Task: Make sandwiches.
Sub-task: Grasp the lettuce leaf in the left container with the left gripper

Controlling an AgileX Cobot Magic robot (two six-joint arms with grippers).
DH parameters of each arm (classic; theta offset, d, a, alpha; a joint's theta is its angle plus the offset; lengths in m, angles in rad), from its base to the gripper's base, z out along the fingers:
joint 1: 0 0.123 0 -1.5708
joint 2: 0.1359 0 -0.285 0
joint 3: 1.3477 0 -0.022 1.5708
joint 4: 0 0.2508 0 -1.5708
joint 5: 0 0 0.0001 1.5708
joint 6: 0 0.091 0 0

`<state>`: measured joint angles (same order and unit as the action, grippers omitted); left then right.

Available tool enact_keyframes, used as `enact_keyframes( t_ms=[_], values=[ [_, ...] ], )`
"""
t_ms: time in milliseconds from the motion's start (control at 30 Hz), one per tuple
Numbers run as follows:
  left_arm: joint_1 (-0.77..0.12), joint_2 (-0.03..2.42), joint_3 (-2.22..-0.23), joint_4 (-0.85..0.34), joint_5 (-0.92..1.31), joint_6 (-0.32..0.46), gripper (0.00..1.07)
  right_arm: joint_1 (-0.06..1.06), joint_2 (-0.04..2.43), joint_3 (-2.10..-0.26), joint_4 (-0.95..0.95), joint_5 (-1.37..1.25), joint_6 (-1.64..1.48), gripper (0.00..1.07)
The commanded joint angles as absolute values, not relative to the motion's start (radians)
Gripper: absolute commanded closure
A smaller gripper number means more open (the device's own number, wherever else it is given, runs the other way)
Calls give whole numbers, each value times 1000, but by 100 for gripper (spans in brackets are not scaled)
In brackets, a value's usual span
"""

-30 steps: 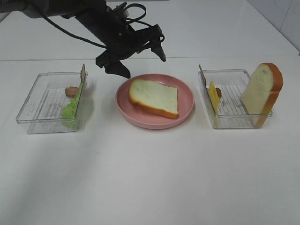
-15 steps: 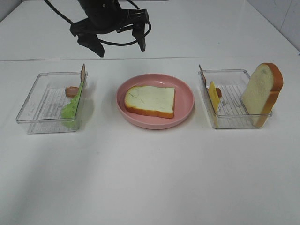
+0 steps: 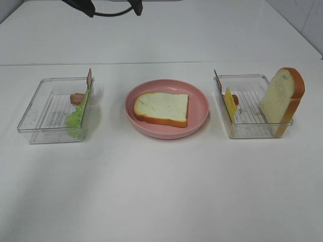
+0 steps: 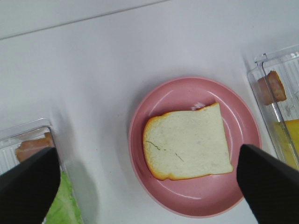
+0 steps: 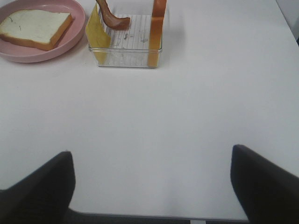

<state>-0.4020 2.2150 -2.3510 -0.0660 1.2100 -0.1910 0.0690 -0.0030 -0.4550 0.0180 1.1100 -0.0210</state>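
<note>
**A:** What marks the surfaces here?

**B:** Plain colour and texture. The clear tray floors are ribbed, and the bread on the plate has thin dark lines across its white face.

**A:** Count everything for me.

**B:** One pink plate [image 3: 201, 106] sits at the centre of the white counter [image 3: 161, 191]. There are two clear trays. The left tray [image 3: 48, 136] is at the left of the frame and the right tray [image 3: 252, 131] at the right, each beside the plate without touching it.

**A:** And the food?

**B:** Two bread slices. The flat bread slice [image 3: 161, 108] lies on the plate. The upright bread slice [image 3: 282, 98] stands on edge at the right end of the right tray, its crust rising above the rim. One yellow cheese slice [image 3: 230, 105] stands against that tray's left wall. One piece of lettuce [image 3: 76, 117] leans on the left tray's right wall. I count two bacon strips, the left bacon strip [image 3: 76, 98] and the right bacon strip [image 3: 235, 99], one per tray.

**A:** So where is the sandwich?

**B:** Unstacked. One slice is on the plate and every other layer is in the trays.

**A:** And the pincers?

**B:** Two. The left pincer [image 4: 148, 157] is released, its fingers spread wide with nothing held. In the high view only its tips show, at the top edge toward the upper left. Its own camera looks down on the plate and the flat slice. The right pincer [image 5: 150, 154] is also spread and empty. It is over bare counter, with the right tray and the plate beyond it.
</note>
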Motion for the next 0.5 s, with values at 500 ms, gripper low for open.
enact_keyframes(
  t_ms=[500],
  values=[
    [-309,2052,-1930,-44,1302,-194,11,63,-34,-452,16,1100,-29,20]
  ],
)
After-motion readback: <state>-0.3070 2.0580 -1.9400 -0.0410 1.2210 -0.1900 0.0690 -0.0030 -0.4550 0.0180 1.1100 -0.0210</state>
